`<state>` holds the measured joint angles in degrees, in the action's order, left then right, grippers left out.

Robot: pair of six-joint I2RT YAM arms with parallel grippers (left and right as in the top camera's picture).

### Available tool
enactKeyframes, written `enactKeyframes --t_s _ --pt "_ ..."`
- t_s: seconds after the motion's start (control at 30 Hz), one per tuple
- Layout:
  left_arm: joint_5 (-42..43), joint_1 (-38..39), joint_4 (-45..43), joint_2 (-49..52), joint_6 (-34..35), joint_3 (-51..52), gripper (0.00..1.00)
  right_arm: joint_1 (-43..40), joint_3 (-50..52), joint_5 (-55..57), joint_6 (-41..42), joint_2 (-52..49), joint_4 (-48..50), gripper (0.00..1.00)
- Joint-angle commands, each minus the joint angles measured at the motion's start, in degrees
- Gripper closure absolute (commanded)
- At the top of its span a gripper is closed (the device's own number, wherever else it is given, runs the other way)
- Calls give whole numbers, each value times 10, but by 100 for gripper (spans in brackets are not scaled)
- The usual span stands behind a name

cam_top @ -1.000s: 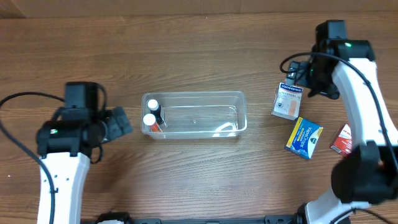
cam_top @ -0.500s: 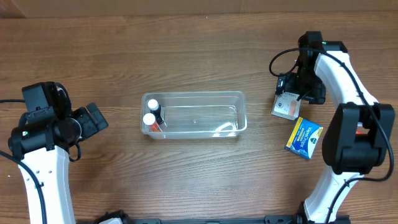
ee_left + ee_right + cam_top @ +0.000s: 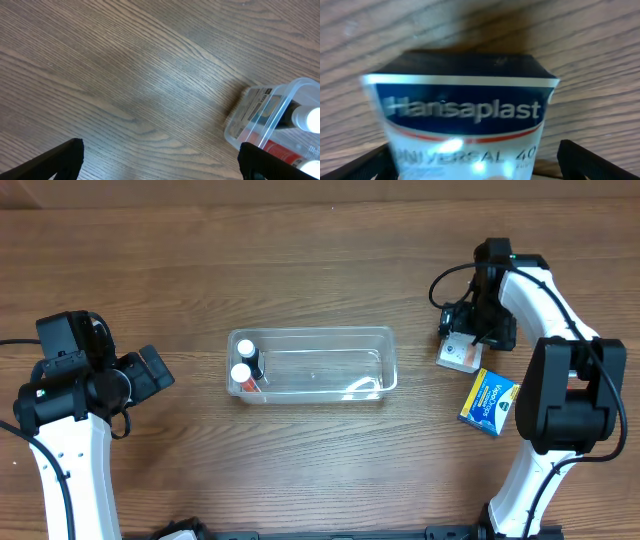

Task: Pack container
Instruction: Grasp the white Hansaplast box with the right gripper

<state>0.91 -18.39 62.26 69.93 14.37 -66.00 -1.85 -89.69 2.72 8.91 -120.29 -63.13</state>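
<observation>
Well, nearest the robot's base a blue box lies flat, probably waiting its turn. A little further back, the left gripper hangs with its jaws spread wide and empty. It is well apart from the container, which sits mid-table with 2 white-capped bottles at its left end. Farthest back, the right gripper straddles the Hansaplast box, jaws wide on either side, likely lining up a grasp. The path to the container looks unobstructed.

On the table, the container holds white-capped bottles.
</observation>
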Motion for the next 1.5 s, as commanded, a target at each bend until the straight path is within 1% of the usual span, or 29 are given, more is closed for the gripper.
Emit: enactKeyframes --t_s 0.0,0.17,0.23,0.3,0.57,0.7,0.77,0.87,0.97,1.0,1.37,1.47 --pt "6 -2 0 1 -13 -1 0 -2 31 -9 -5 -3 20 0" --pt "7 -2 0 1 -13 -1 0 -2 39 -9 -4 -3 30 1" --pt "7 -2 0 1 -13 -1 0 -2 39 -9 -4 -3 31 5" --pt "7 -2 0 1 -13 -1 0 -2 39 -9 -4 -3 32 6" --pt "6 -2 0 1 -13 -1 0 -2 39 -9 -4 -3 33 6" --pt "6 -2 0 1 -13 -1 0 -2 39 -9 -4 -3 33 9" --pt "6 -2 0 1 -13 -1 0 -2 39 -9 -4 -3 32 8" --pt "6 -2 0 1 -13 -1 0 -2 39 -9 -4 -3 29 2" --pt "6 -2 0 1 -13 -1 0 -2 39 -9 -4 -3 26 2" --pt "6 -2 0 1 -13 -1 0 -2 39 -9 -4 -3 24 0" --pt "7 -2 -3 1 -13 -1 0 -2 37 -10 -7 -2 18 0" --pt "7 -2 -6 1 -13 -1 0 -2 33 -33 -22 -1 15 0"
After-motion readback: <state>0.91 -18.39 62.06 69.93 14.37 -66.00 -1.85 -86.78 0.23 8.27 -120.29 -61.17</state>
